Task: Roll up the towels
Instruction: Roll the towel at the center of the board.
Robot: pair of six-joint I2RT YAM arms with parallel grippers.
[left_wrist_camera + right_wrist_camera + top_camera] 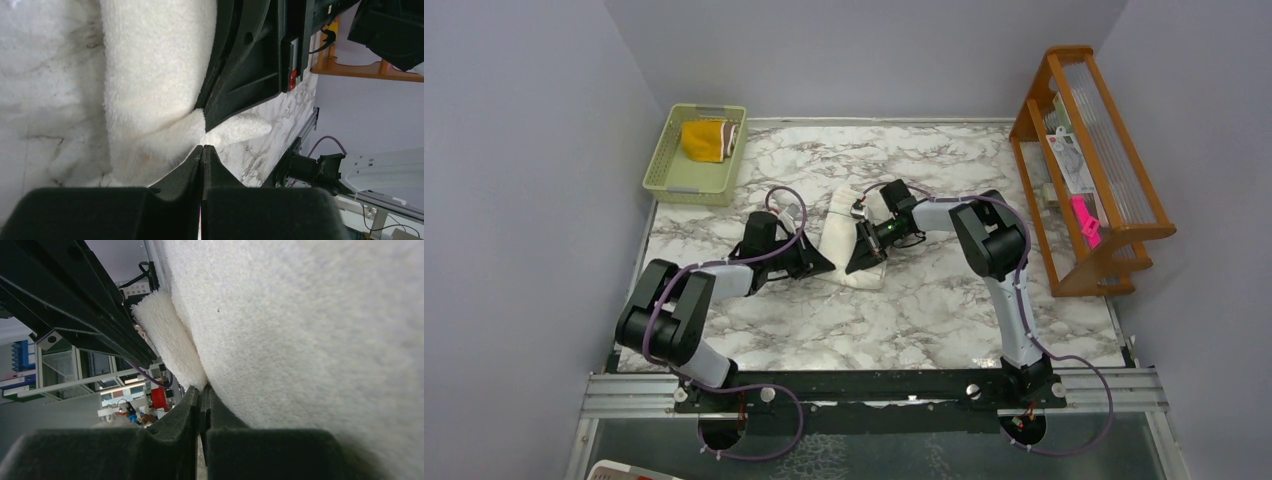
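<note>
The cream-white towel [842, 225] lies as a long bundle in the middle of the marble table. It also shows in the left wrist view [150, 75] and fills the right wrist view [310, 330]. My left gripper [828, 267] is at the towel's near left edge. Its jaws are shut [203, 147], with the cloth bunched to a narrow waist right at the tips. My right gripper [857, 266] is over the towel's near end, close to the left one. It is shut [201, 390] with a fold of the towel running into its tips. The brown and mustard towel [707, 140] lies in the basket.
The light-green plastic basket [674, 170] stands at the table's back left corner. A wooden rack [1114, 230] with small items, one of them pink, stands along the right edge. Grey walls close in on both sides and the back. The two grippers nearly touch.
</note>
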